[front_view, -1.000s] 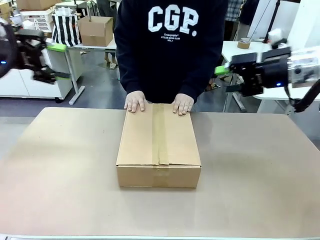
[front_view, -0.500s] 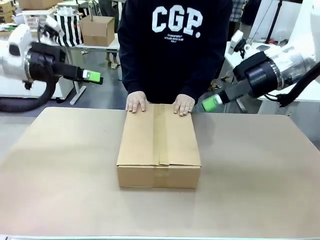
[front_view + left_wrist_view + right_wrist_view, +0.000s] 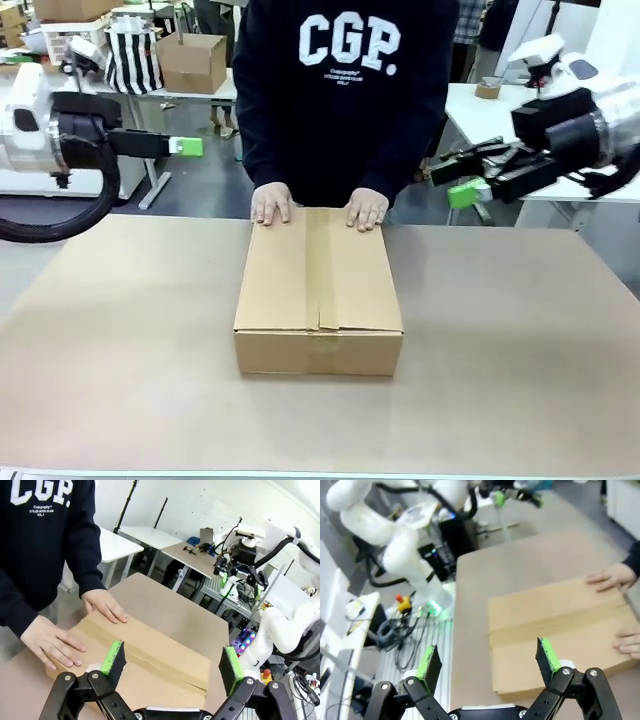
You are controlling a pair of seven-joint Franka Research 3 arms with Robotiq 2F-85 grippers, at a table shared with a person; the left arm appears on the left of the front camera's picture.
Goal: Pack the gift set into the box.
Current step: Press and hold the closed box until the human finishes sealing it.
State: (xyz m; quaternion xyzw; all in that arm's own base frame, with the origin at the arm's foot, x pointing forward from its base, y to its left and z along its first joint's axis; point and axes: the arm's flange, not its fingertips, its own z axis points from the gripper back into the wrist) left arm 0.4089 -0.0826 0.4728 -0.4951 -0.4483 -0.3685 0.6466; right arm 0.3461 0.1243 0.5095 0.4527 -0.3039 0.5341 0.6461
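Observation:
The box [image 3: 318, 290] lies flat in the middle of the table with its top flaps shut and a strip of tape along the seam. A person in a dark sweatshirt presses both hands [image 3: 271, 204] [image 3: 366, 209] on its far edge. The gift set is out of view. My left gripper [image 3: 185, 146] hovers open in the air, left of the person and above the table's far left. In its wrist view the left gripper [image 3: 171, 661] looks down on the box [image 3: 150, 652]. My right gripper [image 3: 458, 180] hangs open at the far right, and in its wrist view [image 3: 487, 660] the box [image 3: 560, 630] lies below.
The brown table [image 3: 520, 350] has bare room on both sides of the box and in front of it. Behind the person stand white tables, a smaller open carton [image 3: 190, 60] and a striped bag [image 3: 132, 58].
The left gripper swung in from the far left toward the person. The right gripper dipped, then rose and drew back to the right. The box and hands have stayed put.

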